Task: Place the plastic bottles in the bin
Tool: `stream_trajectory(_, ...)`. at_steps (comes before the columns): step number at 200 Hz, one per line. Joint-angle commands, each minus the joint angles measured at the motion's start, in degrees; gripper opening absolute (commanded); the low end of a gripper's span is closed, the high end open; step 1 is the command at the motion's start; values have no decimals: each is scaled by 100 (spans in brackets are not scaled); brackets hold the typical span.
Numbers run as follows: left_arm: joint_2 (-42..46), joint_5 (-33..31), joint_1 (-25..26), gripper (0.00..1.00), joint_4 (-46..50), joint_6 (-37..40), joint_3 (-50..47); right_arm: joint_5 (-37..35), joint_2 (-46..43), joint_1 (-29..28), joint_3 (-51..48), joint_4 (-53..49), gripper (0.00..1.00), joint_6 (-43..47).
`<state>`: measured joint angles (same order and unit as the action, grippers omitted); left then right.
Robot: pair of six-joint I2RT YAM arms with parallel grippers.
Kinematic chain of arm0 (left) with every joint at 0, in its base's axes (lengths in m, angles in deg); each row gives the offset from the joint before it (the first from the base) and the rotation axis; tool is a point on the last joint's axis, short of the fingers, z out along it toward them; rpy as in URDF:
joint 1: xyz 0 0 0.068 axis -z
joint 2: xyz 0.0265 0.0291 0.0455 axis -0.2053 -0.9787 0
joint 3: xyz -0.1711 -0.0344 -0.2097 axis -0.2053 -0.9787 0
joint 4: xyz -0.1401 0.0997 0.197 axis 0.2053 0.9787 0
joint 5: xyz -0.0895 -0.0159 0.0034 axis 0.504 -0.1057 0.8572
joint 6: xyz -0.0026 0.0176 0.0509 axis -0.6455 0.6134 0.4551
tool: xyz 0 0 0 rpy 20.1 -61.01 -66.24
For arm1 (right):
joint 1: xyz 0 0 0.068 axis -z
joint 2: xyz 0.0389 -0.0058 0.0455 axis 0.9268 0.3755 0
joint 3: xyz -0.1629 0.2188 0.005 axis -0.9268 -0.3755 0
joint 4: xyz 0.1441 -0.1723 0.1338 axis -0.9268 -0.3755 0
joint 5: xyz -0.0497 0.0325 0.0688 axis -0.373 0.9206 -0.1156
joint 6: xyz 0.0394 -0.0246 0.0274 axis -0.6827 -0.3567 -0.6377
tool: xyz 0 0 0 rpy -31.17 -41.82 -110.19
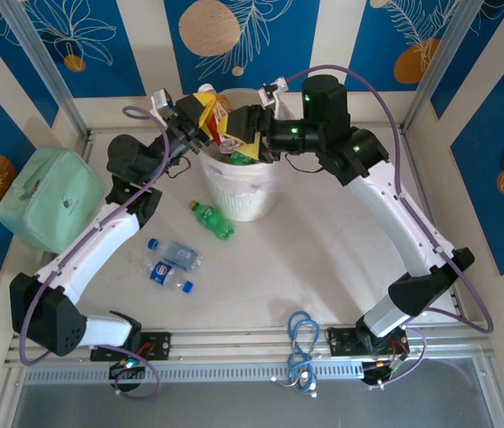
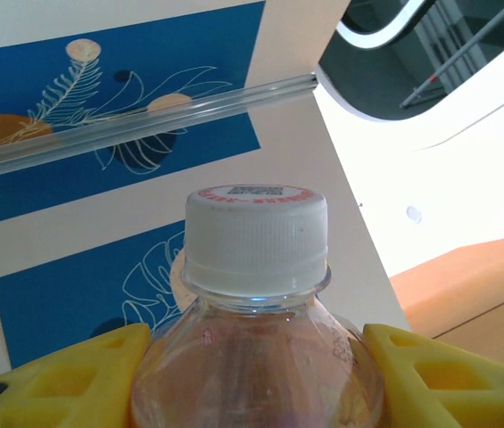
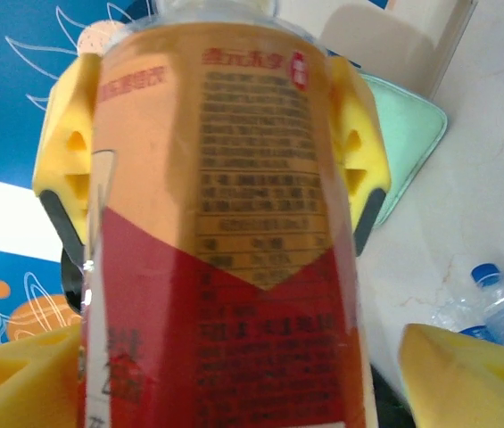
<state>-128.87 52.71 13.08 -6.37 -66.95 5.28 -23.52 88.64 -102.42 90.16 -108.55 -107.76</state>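
Seemingly three plastic bottles (image 1: 176, 254) on table (image 1: 323, 241).

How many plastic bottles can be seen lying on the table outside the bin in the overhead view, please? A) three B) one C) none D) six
A: a green bottle, a clear blue-capped bottle and a blue-labelled bottle lie on the table in front of the bin.
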Motion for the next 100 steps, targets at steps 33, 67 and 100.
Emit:
stream_trajectory(33,-11,-83,52,50,-505,-35,-5,138,-16,-11,104,57,71,45)
stream_trajectory(67,65,-118,48,62,-405,43,-162,41,-69,0,68,60,59,78)
stream_trajectory(100,399,-257,-32,100,236,555,-281,-186,36,118,310,-294,59,249)
